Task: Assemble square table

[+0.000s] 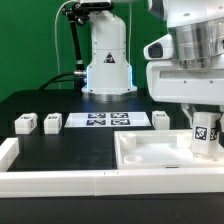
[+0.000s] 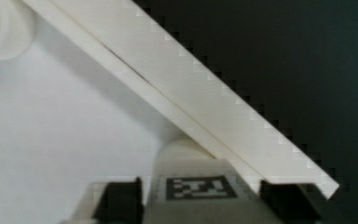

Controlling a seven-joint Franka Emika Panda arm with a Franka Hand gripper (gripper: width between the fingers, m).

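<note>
The square table slab (image 1: 140, 152) lies at the front on the exterior view's right, white with a raised rim. My gripper (image 1: 205, 140) is shut on one white leg block (image 1: 206, 132), held upright over the slab's right corner, marker facing the camera. In the wrist view the leg block (image 2: 197, 185) sits between my two dark fingers (image 2: 117, 200), just inside the slab's rim (image 2: 176, 90), above its flat surface (image 2: 51, 130). Three more leg blocks stand on the black table: two at the left (image 1: 25, 124) (image 1: 52, 122) and one right of the middle (image 1: 161, 119).
The marker board (image 1: 105, 120) lies flat between the loose leg blocks. A low white barrier wall (image 1: 60, 181) runs along the front and up the left side. The robot base (image 1: 107, 60) stands at the back.
</note>
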